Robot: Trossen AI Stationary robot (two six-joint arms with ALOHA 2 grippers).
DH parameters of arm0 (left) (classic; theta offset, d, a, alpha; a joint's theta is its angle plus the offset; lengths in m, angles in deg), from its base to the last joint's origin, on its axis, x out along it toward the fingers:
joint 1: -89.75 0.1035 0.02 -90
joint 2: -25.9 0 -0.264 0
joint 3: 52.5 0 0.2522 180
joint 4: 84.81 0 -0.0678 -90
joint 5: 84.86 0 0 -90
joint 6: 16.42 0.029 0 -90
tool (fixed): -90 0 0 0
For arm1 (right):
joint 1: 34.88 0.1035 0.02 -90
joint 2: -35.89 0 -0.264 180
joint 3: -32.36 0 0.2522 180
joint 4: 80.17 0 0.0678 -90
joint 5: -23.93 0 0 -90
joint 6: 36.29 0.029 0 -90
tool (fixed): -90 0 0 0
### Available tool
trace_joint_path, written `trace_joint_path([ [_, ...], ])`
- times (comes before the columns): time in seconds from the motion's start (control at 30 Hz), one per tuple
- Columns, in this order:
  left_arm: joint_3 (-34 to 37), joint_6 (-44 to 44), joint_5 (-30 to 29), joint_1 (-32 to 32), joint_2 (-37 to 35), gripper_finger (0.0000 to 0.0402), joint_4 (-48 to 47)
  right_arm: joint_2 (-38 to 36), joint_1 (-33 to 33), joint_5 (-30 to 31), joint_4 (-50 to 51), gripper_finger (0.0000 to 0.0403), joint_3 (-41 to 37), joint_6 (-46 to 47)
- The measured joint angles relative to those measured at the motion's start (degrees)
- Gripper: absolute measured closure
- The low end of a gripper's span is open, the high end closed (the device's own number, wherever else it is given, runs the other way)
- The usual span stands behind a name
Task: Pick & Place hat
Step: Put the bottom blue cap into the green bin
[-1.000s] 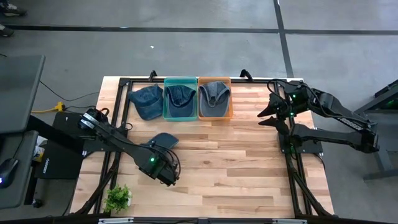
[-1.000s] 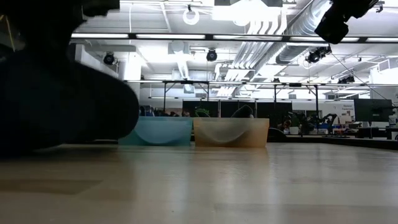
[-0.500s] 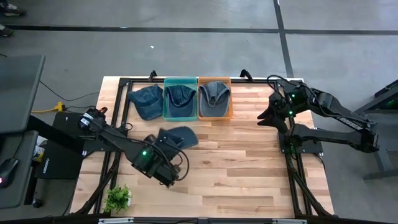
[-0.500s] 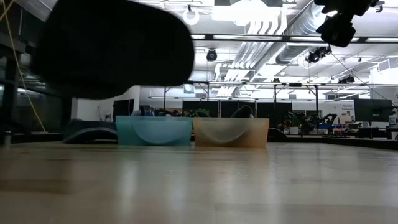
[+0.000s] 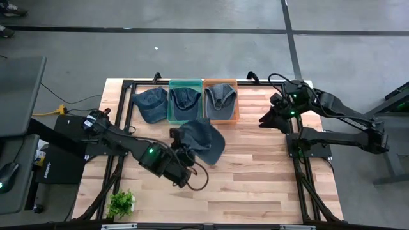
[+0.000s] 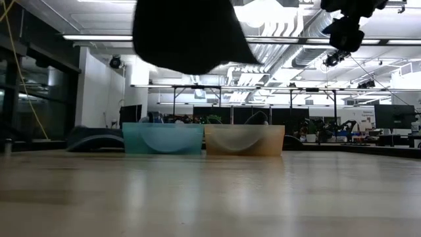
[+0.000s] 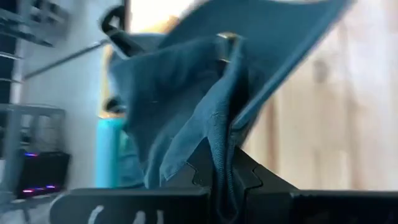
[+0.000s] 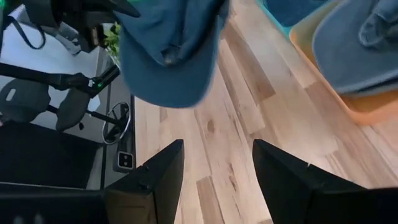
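Above the tabletop, the left end effector clenches a hat, which hangs beside it; the right end effector waits, fingers apart.

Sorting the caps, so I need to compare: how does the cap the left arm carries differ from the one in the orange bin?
The carried cap hangs in the air, pinched by the left end effector; the grey cap rests inside the orange bin. The carried cap is darker blue and crumpled; the binned cap is paler grey and crumpled too. Both are fabric baseball caps.
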Motion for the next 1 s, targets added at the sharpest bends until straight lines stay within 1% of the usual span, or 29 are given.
trace_joint_path([
  [0.13, 0.00, 8.00, -1.66, 2.09, 0.00, 0.0400, 2.88, 1.77, 0.00, -0.55, -3.81, 0.0217, 0.00, 1.09],
  [0.23, 0.00, 13.10, -3.08, 3.74, 0.00, 0.0400, 5.55, 3.48, 0.00, -2.59, -7.74, 0.0217, 0.00, 2.79],
  [0.33, 0.00, 18.65, -3.65, 5.29, 0.00, 0.0400, 8.33, 6.00, 0.00, -4.06, -11.33, 0.0217, 0.00, 4.85],
  [0.43, 0.00, 24.56, -3.97, 6.35, 0.00, 0.0400, 10.55, 8.90, 0.00, -4.17, -13.65, 0.0216, 0.00, 6.30],
  [0.57, 0.02, 31.85, -4.30, 7.11, 0.00, 0.0400, 12.02, 12.90, 0.00, -4.02, -15.76, 0.0200, 0.00, 6.50],
  [0.67, 0.02, 34.73, -4.68, 7.63, 0.00, 0.0400, 13.06, 14.99, 0.00, -4.01, -17.80, 0.0178, 0.00, 6.43],
  [0.87, 0.02, 37.34, -6.14, 7.65, 0.00, 0.0400, 13.79, 18.37, 0.00, -4.35, -24.57, 0.0130, 0.00, 8.49],
  [1.0, 0.02, 37.50, -6.16, 7.65, 0.00, 0.0400, 13.79, 20.51, 0.00, -4.06, -29.73, 0.0113, 0.00, 10.35],
])
